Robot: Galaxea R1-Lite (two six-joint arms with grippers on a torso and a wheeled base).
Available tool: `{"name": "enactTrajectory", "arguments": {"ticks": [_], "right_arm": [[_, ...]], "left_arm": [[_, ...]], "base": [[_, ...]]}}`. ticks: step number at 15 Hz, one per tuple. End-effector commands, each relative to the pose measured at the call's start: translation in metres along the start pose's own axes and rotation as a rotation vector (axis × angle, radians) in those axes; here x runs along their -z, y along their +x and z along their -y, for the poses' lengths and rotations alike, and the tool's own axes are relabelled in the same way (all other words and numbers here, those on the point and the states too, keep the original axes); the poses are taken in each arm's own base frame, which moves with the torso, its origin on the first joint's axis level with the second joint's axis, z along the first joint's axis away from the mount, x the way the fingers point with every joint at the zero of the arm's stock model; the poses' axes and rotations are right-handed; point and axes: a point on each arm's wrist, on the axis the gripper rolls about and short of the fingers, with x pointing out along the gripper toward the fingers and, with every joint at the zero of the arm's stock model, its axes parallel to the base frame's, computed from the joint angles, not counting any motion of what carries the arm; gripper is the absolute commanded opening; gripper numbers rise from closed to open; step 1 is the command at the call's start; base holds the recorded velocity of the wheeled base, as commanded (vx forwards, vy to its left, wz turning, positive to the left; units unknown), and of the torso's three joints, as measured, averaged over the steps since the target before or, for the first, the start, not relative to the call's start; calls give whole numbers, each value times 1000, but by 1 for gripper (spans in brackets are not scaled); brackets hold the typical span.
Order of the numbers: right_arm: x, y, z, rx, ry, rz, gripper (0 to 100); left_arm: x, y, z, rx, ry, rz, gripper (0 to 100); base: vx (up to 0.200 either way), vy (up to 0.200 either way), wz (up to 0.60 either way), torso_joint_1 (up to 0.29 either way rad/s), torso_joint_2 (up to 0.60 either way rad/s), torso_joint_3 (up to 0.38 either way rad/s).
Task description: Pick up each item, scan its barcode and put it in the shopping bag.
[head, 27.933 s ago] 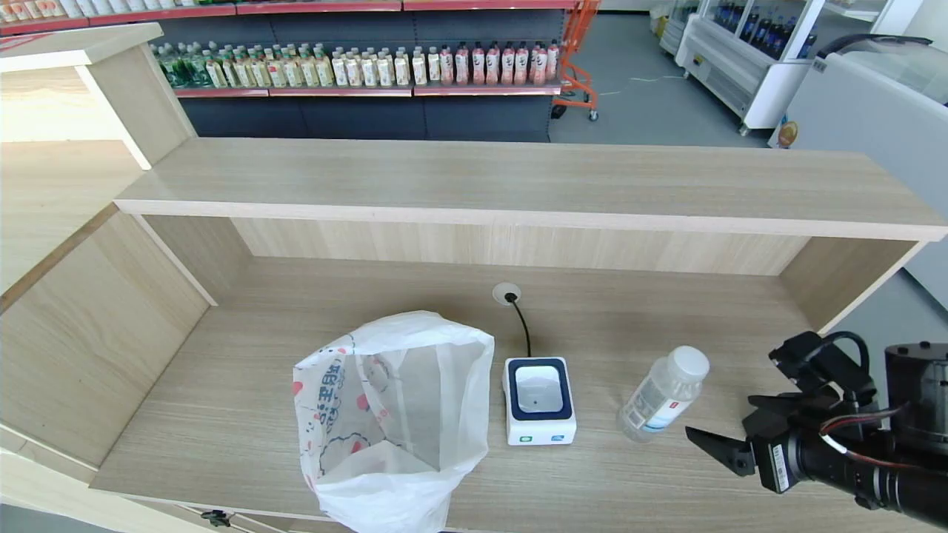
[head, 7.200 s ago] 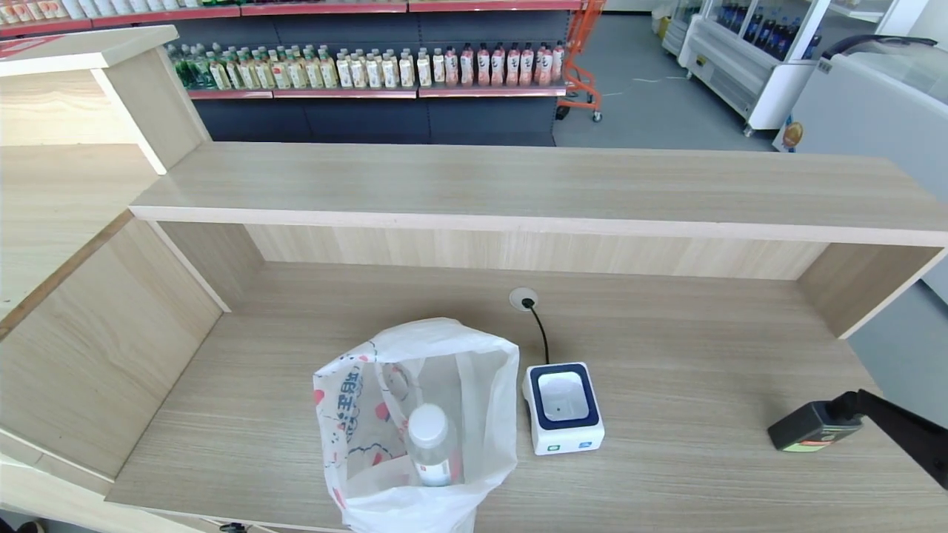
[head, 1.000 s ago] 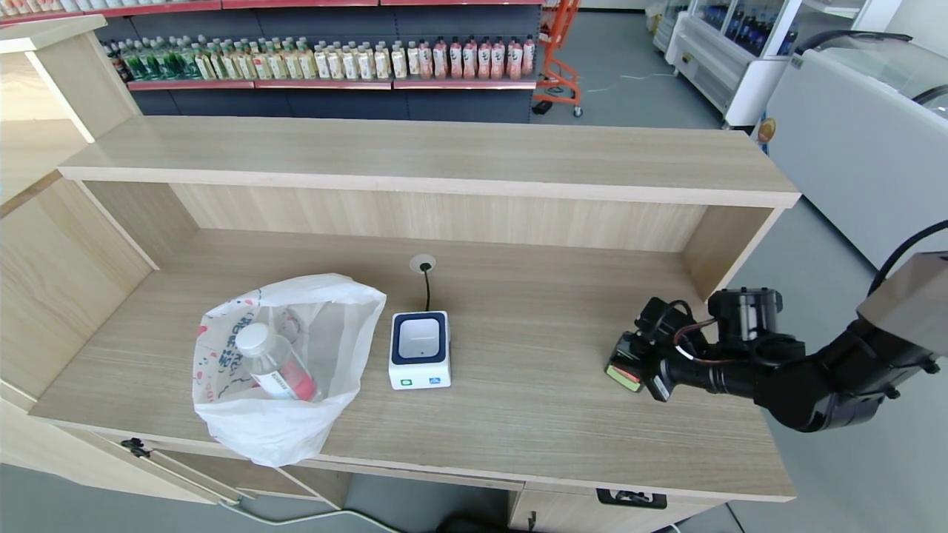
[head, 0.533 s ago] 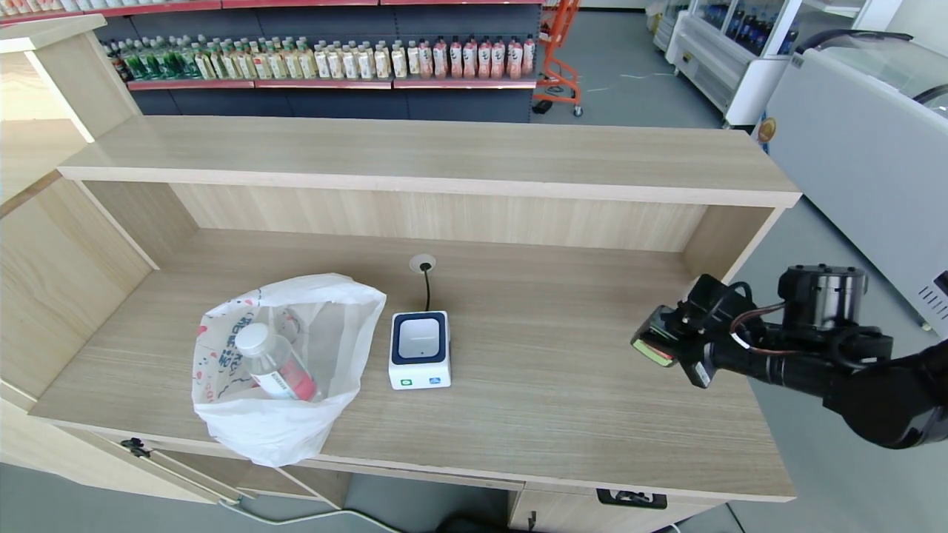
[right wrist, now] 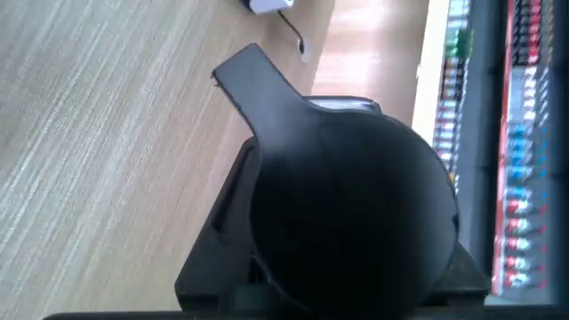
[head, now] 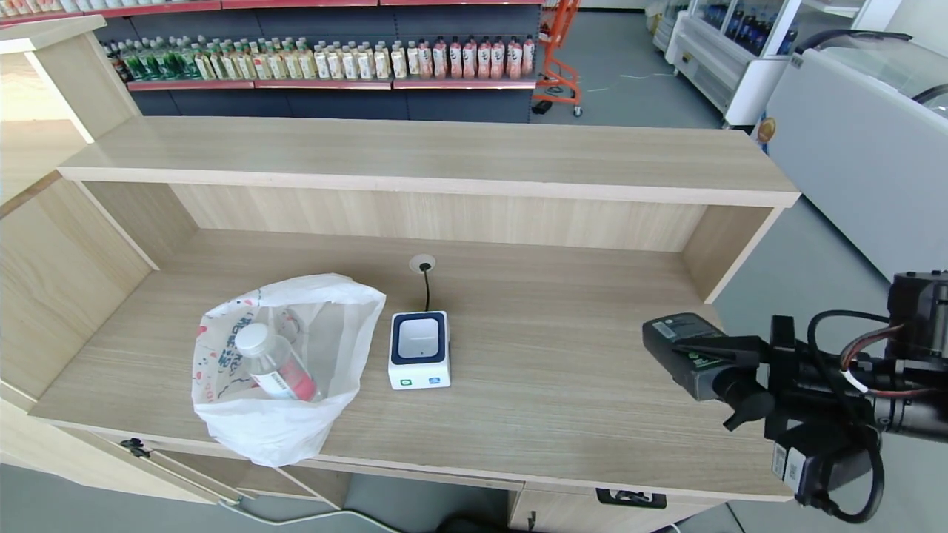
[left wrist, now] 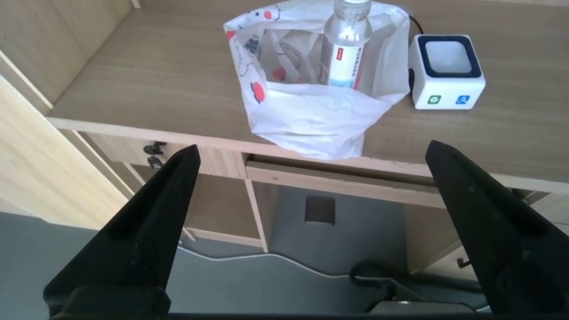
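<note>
Hanging in front of the bench (head: 563, 414), the left gripper (left wrist: 313, 158) is showing its jaws released, wide apart. The bottle (head: 270, 364) is lying inside the shopping bag (head: 278, 437), and the scanner (head: 420, 349) is standing just beside it. At the bench's right end the right gripper (head: 729, 374) is grasping a dark pump bottle in its jaws.

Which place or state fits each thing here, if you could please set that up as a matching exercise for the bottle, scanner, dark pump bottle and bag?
Things:
1. bottle
2. scanner
3. dark pump bottle
4. bag

Places or states:
A. gripped by the right tool
B. inside the bag
C. slumped open at the counter's front edge
D. standing on the counter, cable at its back

Pairs: 1-B, 2-D, 3-A, 4-C
</note>
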Motion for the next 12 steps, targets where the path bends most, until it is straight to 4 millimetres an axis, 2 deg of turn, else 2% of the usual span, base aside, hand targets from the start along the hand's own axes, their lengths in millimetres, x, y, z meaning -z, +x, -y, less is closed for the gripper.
{"name": "enactTrajectory", "arguments": {"ticks": [1, 4, 6, 8, 12], "right_arm": [[-25, 7, 0, -3, -140, 198, 0], [-36, 10, -13, -56, -285, 308, 0], [-42, 17, -15, -19, -409, 376, 0], [-44, 25, -20, 41, -453, 460, 0], [-40, 56, -20, 179, -515, 572, 0]], "left_arm": [[0, 0, 0, -1, 0, 1, 100], [0, 0, 0, -1, 0, 1, 100], [0, 0, 0, -1, 0, 1, 100], [0, 0, 0, -1, 0, 1, 100], [0, 0, 0, -1, 0, 1, 100]], "base": [[0, 0, 0, 0, 0, 0], [0, 0, 0, 0, 0, 0], [0, 0, 0, 0, 0, 0], [0, 0, 0, 0, 0, 0], [0, 0, 0, 0, 0, 0]]}}
